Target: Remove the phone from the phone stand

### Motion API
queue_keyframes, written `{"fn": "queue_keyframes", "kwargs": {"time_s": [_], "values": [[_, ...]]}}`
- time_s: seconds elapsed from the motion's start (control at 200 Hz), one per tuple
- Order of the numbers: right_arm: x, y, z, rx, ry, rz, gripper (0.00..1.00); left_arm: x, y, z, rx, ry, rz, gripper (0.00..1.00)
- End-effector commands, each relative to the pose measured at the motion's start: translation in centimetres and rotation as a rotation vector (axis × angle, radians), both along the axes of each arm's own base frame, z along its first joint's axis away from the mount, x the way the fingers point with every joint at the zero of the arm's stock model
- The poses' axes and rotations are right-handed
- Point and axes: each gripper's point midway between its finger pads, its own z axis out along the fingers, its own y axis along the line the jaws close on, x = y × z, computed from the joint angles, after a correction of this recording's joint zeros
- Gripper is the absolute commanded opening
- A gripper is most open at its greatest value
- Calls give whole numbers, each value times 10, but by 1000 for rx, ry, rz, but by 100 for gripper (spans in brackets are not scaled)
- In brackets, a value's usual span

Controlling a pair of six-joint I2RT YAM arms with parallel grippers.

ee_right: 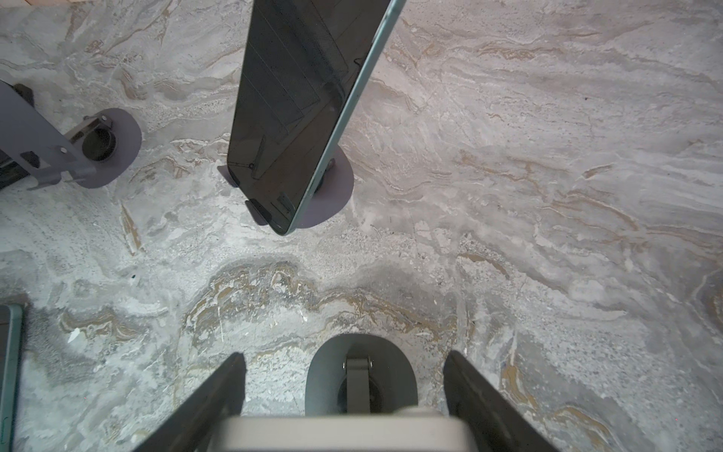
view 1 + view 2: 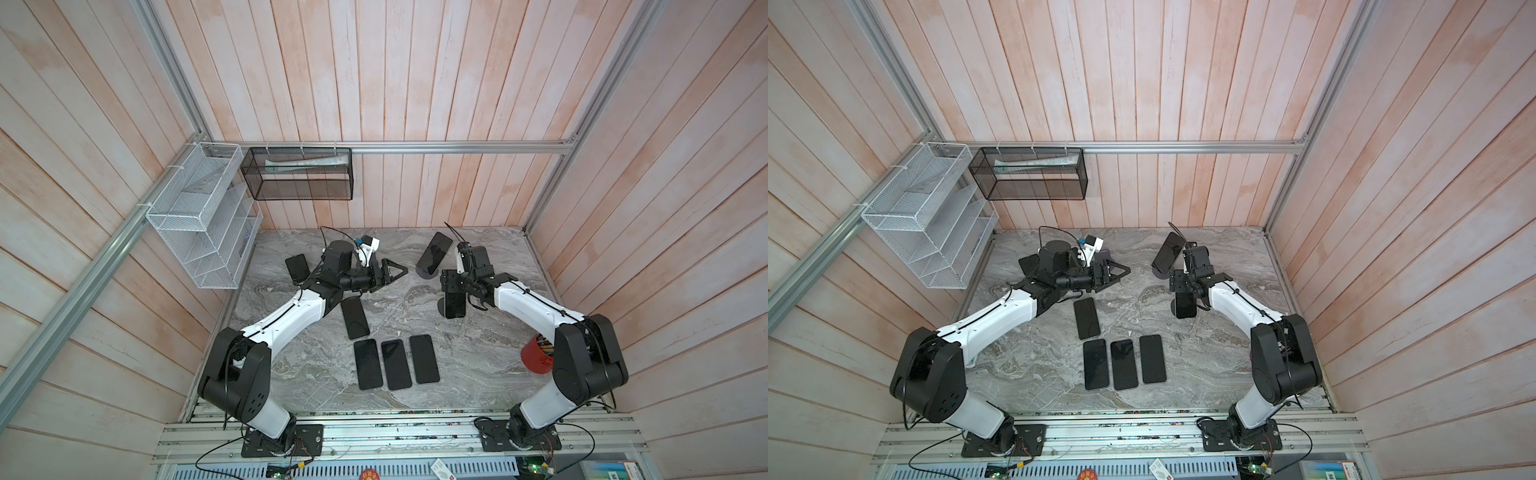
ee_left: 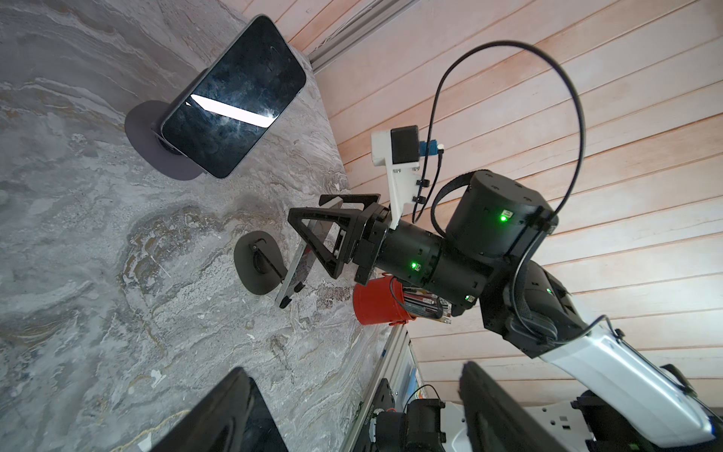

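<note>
Both hands open, right hand (image 1: pixel 346 395) astride phone (image 1: pixel 352 428)

Showing a grey marble-veined table (image 2: pixel 415 399) with tan streaks, ringed by pale pinkish wooden planks (image 2: pixel 415 62). Lying black and glossy, five phones (image 2: pixel 397 363); standing dark grey, a round-based stand (image 1: pixel 332 195). Sitting red, a cup (image 3: pixel 375 301); hanging white and black, two mesh baskets (image 2: pixel 195 216).

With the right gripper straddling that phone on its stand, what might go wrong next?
1. The right gripper sits around the black phone on the round-based grey stand; lifting may drag or tip the stand.
2. The red cup stands beside that arm's elbow; retreating could knock it.
</note>
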Motion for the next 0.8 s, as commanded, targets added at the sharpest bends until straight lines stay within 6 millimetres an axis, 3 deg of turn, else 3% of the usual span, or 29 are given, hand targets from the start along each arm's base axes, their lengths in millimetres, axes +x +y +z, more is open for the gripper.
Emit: {"fn": "queue_keyframes", "kwargs": {"time_s": [0.0,0.365,0.795], "values": [[0,-2,5,21,-29,-17,75,4,-3,10,-10,-37,-14,86],[-7,-12,46,60,-157,-68,66,6,0,11,-8,-40,-1,86],[-17,-16,80,76,-222,-70,63,7,2,11,-7,-39,6,86]]}}
